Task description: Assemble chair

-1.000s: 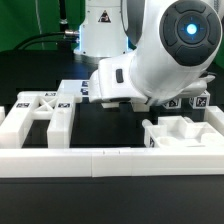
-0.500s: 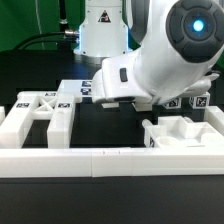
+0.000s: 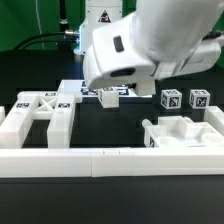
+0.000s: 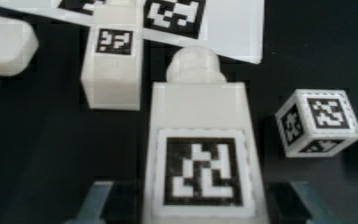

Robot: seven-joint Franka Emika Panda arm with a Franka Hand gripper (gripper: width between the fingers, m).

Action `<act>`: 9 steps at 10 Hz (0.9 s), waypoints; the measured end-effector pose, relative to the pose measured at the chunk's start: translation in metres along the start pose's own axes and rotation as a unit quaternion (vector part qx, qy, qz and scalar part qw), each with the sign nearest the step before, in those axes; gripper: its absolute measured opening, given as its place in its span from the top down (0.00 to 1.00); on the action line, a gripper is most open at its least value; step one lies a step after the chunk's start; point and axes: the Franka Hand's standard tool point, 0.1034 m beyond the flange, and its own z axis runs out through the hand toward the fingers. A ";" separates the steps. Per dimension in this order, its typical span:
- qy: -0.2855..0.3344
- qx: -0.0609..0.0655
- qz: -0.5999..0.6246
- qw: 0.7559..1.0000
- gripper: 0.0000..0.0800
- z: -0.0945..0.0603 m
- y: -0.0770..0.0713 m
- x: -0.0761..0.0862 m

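Note:
My gripper (image 4: 202, 205) is shut on a white chair leg (image 4: 199, 140) with a black-and-white tag on its face; a finger stands on each side of it. In the exterior view the leg (image 3: 108, 98) hangs just under the gripper (image 3: 109, 92), a little above the black table. A large framed chair part (image 3: 40, 112) lies at the exterior view's left. A blocky chair part (image 3: 180, 132) lies at its right. Two small tagged blocks (image 3: 171, 100) (image 3: 199, 99) stand behind that part. Another white leg (image 4: 112, 70) lies beyond the held one.
A long plain white rail (image 3: 110, 160) runs along the front of the table. The marker board (image 4: 176, 18) lies flat behind the parts. The white robot base (image 3: 100, 20) stands at the back.
The jaws have shut on the leg. The arm has risen, uncovering the two small tagged blocks.

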 end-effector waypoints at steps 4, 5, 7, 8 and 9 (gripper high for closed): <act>0.050 -0.009 -0.008 0.999 0.64 -0.007 0.000 0.014; 0.099 -0.017 -0.011 0.995 0.64 -0.023 0.000 0.013; 0.167 -0.027 -0.008 0.985 0.64 -0.047 0.001 0.007; 0.227 -0.034 -0.008 0.973 0.64 -0.050 0.003 0.015; 0.241 -0.036 -0.007 0.970 0.64 -0.044 0.004 0.010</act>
